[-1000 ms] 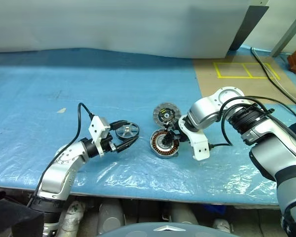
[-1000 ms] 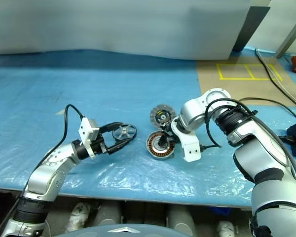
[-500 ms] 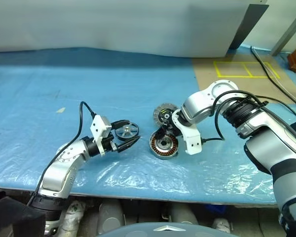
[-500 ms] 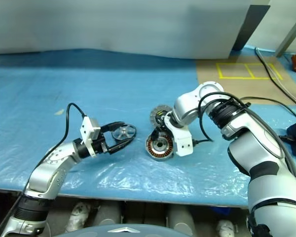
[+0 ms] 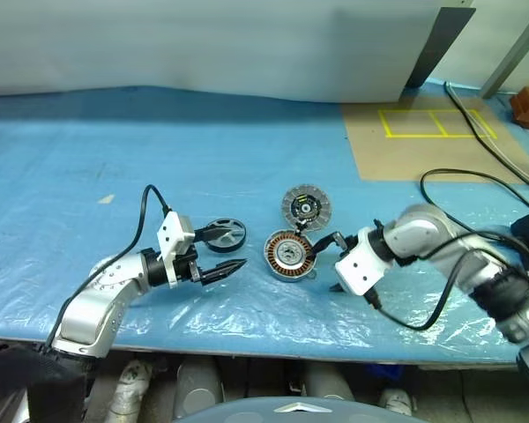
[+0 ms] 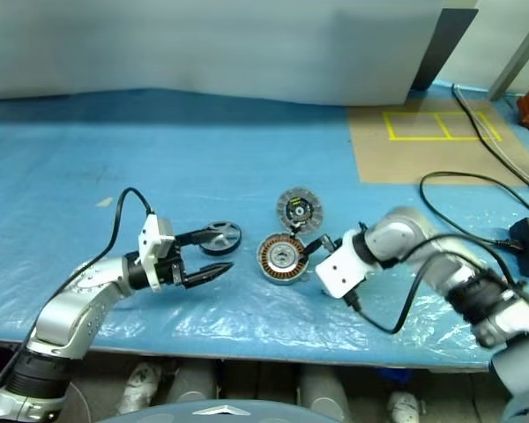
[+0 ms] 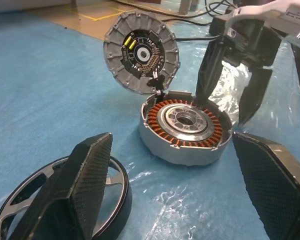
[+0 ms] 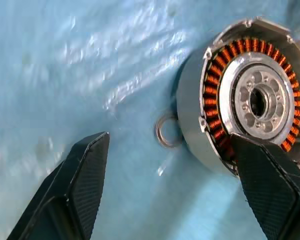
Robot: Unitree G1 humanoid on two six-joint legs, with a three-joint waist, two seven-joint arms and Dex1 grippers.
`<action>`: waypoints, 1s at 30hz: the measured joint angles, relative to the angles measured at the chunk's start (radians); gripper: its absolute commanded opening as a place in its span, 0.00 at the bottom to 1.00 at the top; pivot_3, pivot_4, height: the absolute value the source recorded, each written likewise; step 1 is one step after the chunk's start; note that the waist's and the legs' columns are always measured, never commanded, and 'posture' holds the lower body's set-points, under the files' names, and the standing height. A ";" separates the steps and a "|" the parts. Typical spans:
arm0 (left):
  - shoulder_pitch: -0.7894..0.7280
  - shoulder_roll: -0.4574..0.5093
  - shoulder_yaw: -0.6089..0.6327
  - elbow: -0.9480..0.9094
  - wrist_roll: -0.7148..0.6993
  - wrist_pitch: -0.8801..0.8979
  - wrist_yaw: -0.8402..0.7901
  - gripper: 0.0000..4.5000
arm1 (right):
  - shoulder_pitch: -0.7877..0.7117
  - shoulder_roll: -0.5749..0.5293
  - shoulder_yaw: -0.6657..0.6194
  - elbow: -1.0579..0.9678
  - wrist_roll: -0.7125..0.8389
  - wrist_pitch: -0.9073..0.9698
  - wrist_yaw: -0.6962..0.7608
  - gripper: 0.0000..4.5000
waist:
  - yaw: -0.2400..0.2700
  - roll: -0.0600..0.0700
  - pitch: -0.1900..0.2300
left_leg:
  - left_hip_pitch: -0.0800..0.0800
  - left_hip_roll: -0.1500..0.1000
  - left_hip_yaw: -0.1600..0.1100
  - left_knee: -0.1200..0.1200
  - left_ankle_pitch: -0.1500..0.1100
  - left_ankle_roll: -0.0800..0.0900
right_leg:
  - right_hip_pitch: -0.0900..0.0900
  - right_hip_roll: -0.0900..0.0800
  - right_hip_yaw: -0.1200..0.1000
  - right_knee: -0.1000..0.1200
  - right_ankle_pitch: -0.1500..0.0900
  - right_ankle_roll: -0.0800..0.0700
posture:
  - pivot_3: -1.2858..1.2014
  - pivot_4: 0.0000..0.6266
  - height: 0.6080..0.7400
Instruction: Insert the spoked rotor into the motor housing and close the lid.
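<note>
Blue plastic sheet (image 5: 159,150) covers the bench, and a grey wall stands behind it. At the far right corner lies a brown mat (image 5: 423,141) with yellow tape lines.

Near the middle of the bench sits the motor housing (image 5: 289,255), round and silver, with its ring of orange-brown wire facing up. The lid (image 5: 306,207) is just behind it, tipped up on its edge and touching the back rim of the housing. A small metal ring (image 8: 166,136) lies flat on the sheet right beside the housing wall.

The spoked rotor (image 5: 222,234) lies flat on the sheet to the left of the housing, a little apart from it.

The left pincer (image 5: 222,253) is spread wide, with one finger over the rotor and the other in front of it. It grips nothing.

The right pincer (image 6: 324,261) is spread wide too, just to the right of the housing, and it grips nothing.
</note>
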 measured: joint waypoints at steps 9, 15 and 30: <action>-0.065 0.046 -0.007 -0.036 -0.047 0.119 -0.015 0.89 | 0.514 -0.130 -0.566 -0.692 0.142 0.578 -0.015 0.90 | 0.056 0.004 0.004 | 0.001 -0.007 0.005 -0.008 0.000 0.000 | 0.001 -0.003 0.009 -0.007 -0.003 0.009 | 0.52 0.24 1.00; -0.117 0.023 -0.033 -0.034 -0.047 0.140 -0.016 0.89 | 0.588 -0.167 -0.663 -0.769 0.199 0.620 0.004 0.90 | 0.053 -0.002 0.000 | 0.001 -0.006 0.005 -0.012 0.000 0.000 | 0.002 -0.003 0.007 -0.017 0.001 0.008 | 0.52 0.24 1.00; -0.086 -0.032 -0.033 0.042 -0.015 0.030 -0.020 0.89 | 0.349 0.205 -0.679 -0.630 0.470 0.991 -0.364 0.90 | 0.055 -0.001 0.000 | 0.001 -0.007 0.004 -0.013 0.003 -0.005 | 0.004 -0.003 0.005 -0.018 0.001 0.008 | 0.52 0.24 1.00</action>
